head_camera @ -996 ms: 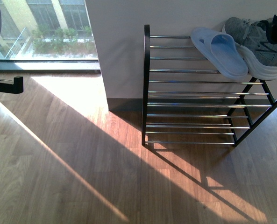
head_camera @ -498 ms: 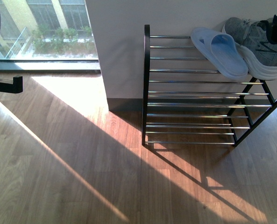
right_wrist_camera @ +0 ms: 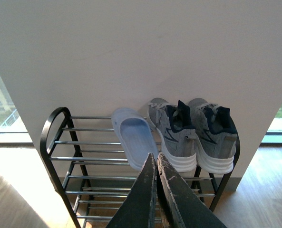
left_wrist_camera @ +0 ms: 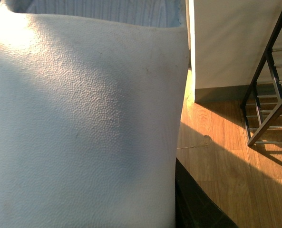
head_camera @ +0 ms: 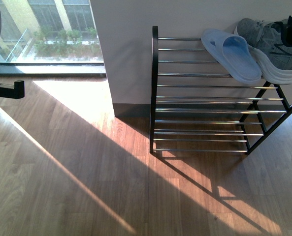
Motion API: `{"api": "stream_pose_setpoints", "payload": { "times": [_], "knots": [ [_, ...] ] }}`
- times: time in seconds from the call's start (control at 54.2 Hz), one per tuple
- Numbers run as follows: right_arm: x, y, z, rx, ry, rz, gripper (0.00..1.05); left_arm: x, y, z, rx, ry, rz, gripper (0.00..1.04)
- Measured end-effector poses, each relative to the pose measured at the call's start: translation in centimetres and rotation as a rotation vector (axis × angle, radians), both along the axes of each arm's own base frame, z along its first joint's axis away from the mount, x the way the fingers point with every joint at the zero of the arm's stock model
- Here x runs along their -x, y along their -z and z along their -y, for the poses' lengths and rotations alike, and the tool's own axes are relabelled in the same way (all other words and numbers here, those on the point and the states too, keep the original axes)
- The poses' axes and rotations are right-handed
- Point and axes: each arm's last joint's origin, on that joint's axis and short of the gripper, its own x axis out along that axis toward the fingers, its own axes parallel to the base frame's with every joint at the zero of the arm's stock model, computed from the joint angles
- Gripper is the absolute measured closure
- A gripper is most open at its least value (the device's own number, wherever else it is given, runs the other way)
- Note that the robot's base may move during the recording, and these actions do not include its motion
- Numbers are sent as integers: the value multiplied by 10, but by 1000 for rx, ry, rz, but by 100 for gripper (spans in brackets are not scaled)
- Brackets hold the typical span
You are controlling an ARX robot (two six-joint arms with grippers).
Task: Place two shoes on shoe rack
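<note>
The shoe rack (head_camera: 154, 88), a black frame with silver rods, stands against the white wall. On its top tier lie one pale blue slide sandal (head_camera: 233, 54) and two grey sneakers (head_camera: 274, 44). My left gripper (left_wrist_camera: 145, 209) is shut on the other pale blue sandal (left_wrist_camera: 83, 123), which fills most of the left wrist view; one dark finger (left_wrist_camera: 193, 206) shows beside it. The rack's end (left_wrist_camera: 269, 99) stands further off. My right gripper (right_wrist_camera: 156, 159) is shut and empty, well in front of the rack (right_wrist_camera: 50, 137), pointing at the sandal (right_wrist_camera: 133, 137) and sneakers (right_wrist_camera: 174, 133).
A wood floor (head_camera: 86, 177) with a sunlit band lies before the rack. A window (head_camera: 47, 29) is at the back left. A black bar (head_camera: 8, 89) juts in at the left edge. The rack's lower tiers (head_camera: 200, 132) hold nothing.
</note>
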Motion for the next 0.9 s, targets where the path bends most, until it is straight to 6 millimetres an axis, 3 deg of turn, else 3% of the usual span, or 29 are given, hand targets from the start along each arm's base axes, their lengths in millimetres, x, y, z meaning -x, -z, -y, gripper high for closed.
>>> {"api": "stream_pose_setpoints", "payload": {
  "times": [0.369,0.904],
  "knots": [
    [29,-1,0,0,0,2,103,0,0,0,0,0,0,103],
    [49,-10,0,0,0,31,103,0,0,0,0,0,0,103]
  ]
}}
